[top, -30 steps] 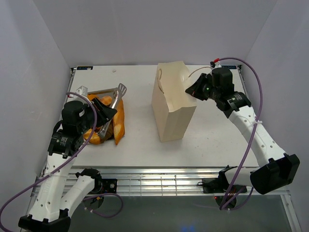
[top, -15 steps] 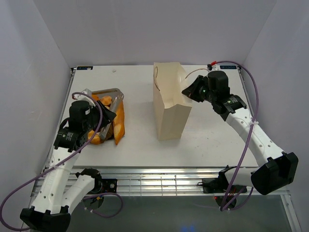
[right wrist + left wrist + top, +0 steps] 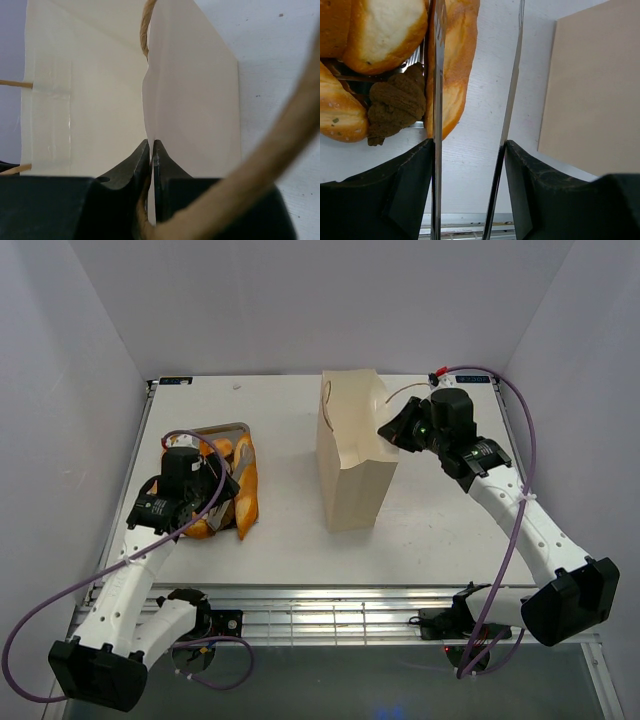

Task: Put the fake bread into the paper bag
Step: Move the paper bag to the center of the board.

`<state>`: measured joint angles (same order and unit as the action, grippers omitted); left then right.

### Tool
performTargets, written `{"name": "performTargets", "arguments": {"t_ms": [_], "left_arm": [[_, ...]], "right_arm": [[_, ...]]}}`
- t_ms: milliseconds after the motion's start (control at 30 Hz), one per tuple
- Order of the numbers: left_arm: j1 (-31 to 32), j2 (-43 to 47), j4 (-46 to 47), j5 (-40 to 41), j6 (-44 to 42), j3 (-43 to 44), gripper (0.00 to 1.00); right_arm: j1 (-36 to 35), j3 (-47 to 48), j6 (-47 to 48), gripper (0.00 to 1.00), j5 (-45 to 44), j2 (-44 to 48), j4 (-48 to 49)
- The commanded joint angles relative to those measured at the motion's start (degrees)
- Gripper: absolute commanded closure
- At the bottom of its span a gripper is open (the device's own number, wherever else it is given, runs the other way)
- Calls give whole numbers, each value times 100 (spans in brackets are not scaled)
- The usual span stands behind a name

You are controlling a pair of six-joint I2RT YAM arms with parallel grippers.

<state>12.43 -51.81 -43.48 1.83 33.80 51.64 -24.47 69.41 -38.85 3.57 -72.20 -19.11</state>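
Note:
The fake bread (image 3: pixel 245 490) lies piled on a steel tray (image 3: pixel 238 426) at the left: a long baguette (image 3: pixel 457 65), oval rolls (image 3: pixel 385 30) and a brown knotted piece (image 3: pixel 395 105). My left gripper (image 3: pixel 218 483) hovers over the pile, part open around silver tongs (image 3: pixel 438 100); in the left wrist view both tong arms run between its fingers (image 3: pixel 469 150), one arm over the baguette. The paper bag (image 3: pixel 355 470) stands upright mid-table. My right gripper (image 3: pixel 390 430) is shut on the bag's right rim; in the right wrist view its jaws (image 3: pixel 151 145) pinch the thin wall (image 3: pixel 195 100).
A loose cord handle (image 3: pixel 280 140) curves across the right wrist view; the other handle (image 3: pixel 326 400) hangs at the bag's left rim. The bag's side (image 3: pixel 595 95) shows right of the tongs. White walls enclose the table on three sides.
My left gripper has moved down over the bread with the tongs, now hiding them from above. The bag shifted slightly left, still held at the rim by my right gripper.

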Motion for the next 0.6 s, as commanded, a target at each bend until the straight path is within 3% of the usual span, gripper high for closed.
{"name": "performTargets", "arguments": {"t_ms": [0,567], "left_arm": [[-21,-135,103,274,-233,135,32],[32,-1779,806,556,-1385,1103,32]], "right_arm": [[-23,-103,141,88,-59,145,162],[-23,-50,317,88,-59,101,127]]}}
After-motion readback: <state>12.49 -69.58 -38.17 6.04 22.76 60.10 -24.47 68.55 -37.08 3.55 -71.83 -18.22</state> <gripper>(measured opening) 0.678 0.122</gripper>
